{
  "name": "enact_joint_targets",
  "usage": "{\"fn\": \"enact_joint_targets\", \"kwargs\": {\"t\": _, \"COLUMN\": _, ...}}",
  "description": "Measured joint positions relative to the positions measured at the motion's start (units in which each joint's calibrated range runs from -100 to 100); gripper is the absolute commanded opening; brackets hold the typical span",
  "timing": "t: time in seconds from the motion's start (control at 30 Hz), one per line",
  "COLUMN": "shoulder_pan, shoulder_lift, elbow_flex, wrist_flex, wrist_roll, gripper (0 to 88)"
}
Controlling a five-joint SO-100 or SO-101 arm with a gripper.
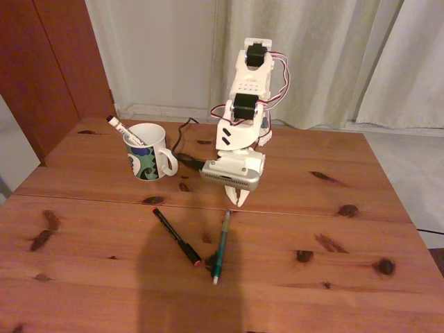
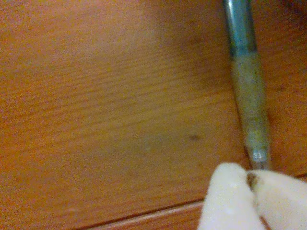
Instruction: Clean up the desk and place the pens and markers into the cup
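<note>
The white cup [image 1: 147,158] with a green-and-blue swirl stands at the back left of the desk [image 1: 333,277], and a white marker [image 1: 122,130] leans out of it. A thin black pen [image 1: 175,236] with a red tip and a teal-green pen [image 1: 222,244] lie flat near the middle. My gripper [image 1: 237,202] points down just behind the teal pen's far end. In the wrist view my gripper [image 2: 250,184] is shut, its white fingertips [image 2: 225,191] meeting right at the end of the teal-green pen [image 2: 248,91]. I cannot tell whether they touch it.
The arm's white base [image 1: 251,104] stands at the back centre, with a black cable [image 1: 182,142] running past the cup. A seam [image 1: 104,201] crosses the desk's width. A dark shadow [image 1: 173,291] lies on the front of the wood. Curtains hang behind.
</note>
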Motion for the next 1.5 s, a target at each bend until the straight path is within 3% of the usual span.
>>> {"fn": "enact_joint_targets", "kwargs": {"t": 0.5, "shoulder_pan": 3.37, "shoulder_lift": 6.61, "elbow_flex": -0.34, "wrist_flex": -11.95, "wrist_roll": 0.00, "gripper": 1.2}}
{"fn": "enact_joint_targets", "kwargs": {"t": 0.8, "shoulder_pan": 3.37, "shoulder_lift": 6.78, "elbow_flex": -0.34, "wrist_flex": -12.28, "wrist_roll": 0.00, "gripper": 11.3}}
{"fn": "enact_joint_targets", "kwargs": {"t": 1.5, "shoulder_pan": 1.47, "shoulder_lift": 6.78, "elbow_flex": 2.89, "wrist_flex": -12.44, "wrist_roll": 0.54, "gripper": 11.3}}
